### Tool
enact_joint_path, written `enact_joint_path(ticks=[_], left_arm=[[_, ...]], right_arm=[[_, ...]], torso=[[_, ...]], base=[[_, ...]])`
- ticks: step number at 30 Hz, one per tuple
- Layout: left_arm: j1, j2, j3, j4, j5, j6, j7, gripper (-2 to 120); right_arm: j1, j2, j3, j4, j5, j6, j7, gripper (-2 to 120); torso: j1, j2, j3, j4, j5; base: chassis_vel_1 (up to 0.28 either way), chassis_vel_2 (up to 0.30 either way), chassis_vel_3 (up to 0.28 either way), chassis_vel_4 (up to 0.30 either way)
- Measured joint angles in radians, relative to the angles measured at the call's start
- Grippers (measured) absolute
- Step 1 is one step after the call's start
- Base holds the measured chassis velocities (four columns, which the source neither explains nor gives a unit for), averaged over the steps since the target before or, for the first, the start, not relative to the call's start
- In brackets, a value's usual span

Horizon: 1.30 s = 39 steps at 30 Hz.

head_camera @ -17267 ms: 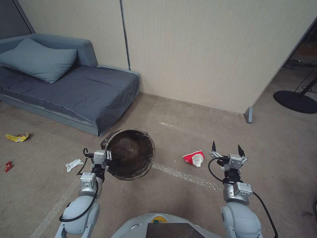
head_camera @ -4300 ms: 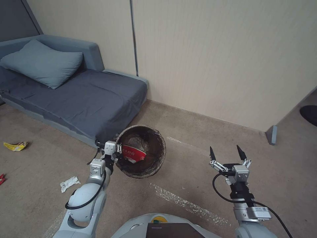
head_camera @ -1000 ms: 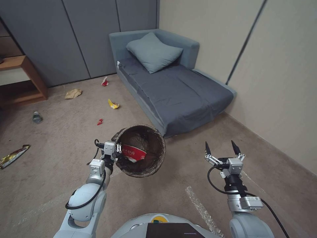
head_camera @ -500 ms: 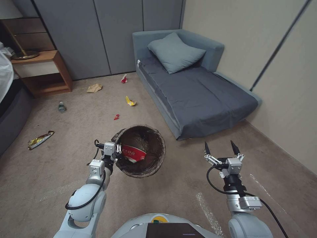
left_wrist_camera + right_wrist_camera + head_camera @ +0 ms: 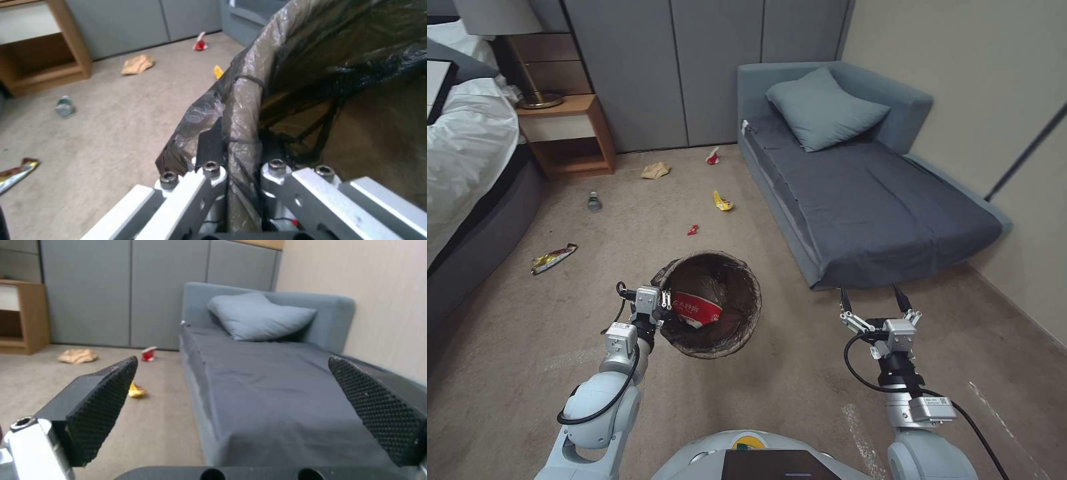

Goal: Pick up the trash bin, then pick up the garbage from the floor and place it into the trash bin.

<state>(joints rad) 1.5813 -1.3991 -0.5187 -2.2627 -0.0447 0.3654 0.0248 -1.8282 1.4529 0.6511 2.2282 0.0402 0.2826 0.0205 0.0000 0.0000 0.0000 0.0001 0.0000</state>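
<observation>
Round white plastic trash bin [image 5: 710,340] with dark bag liner, held off the carpet by the left gripper [image 5: 657,308], clamped on its rim
Crumpled red-and-white paper cup [image 5: 695,311] lies inside; right gripper [image 5: 872,299] hovers spread wide, empty, near the grey sofa [image 5: 867,200]

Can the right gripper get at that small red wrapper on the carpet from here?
Probably not: the open right gripper hangs beside the sofa, while the red wrapper lies well ahead, beyond the trash bin.
</observation>
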Motion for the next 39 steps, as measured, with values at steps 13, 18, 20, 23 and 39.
enact_joint_path(ticks=[13, 18, 20, 23, 39], left_arm=[[0.0, -0.001, 0.001, -0.001, 0.001, -0.001, 0.001, 3], [-0.001, -0.002, 0.002, 0.0, 0.003, -0.002, 0.001, 3], [-0.002, -0.003, 0.004, 0.001, 0.004, -0.002, 0.001, 3], [-0.002, -0.004, 0.005, 0.002, 0.005, -0.002, 0.001, 3], [-0.005, -0.002, 0.006, 0.01, 0.018, -0.02, 0.005, 3]], right_arm=[[0.001, -0.001, -0.003, -0.002, 0.0, 0.002, 0.005, 100], [0.003, -0.004, -0.004, -0.005, 0.001, 0.001, 0.007, 100], [0.004, -0.007, -0.004, -0.006, 0.002, -0.001, 0.008, 100], [0.004, -0.009, -0.005, -0.007, 0.004, -0.003, 0.011, 100], [0.012, -0.015, -0.02, 0.0, 0.008, -0.04, 0.062, 100]], torso=[[0.0, 0.0, 0.0, 0.0, 0.0], [0.0, 0.0, 0.0, -0.0002, 0.0], [0.0, 0.0, 0.0, -0.0002, 0.0], [0.0, 0.0, 0.0, 0.0, 0.0], [0.0, 0.0, 0.0, -0.0001, 0.0]], base=[[0.066, 0.079, 0.067, 0.071], [0.061, 0.067, 0.069, 0.052], [0.063, 0.063, 0.059, 0.066], [0.073, 0.065, 0.065, 0.06], [0.01, 0.01, 0.011, 0.01]])
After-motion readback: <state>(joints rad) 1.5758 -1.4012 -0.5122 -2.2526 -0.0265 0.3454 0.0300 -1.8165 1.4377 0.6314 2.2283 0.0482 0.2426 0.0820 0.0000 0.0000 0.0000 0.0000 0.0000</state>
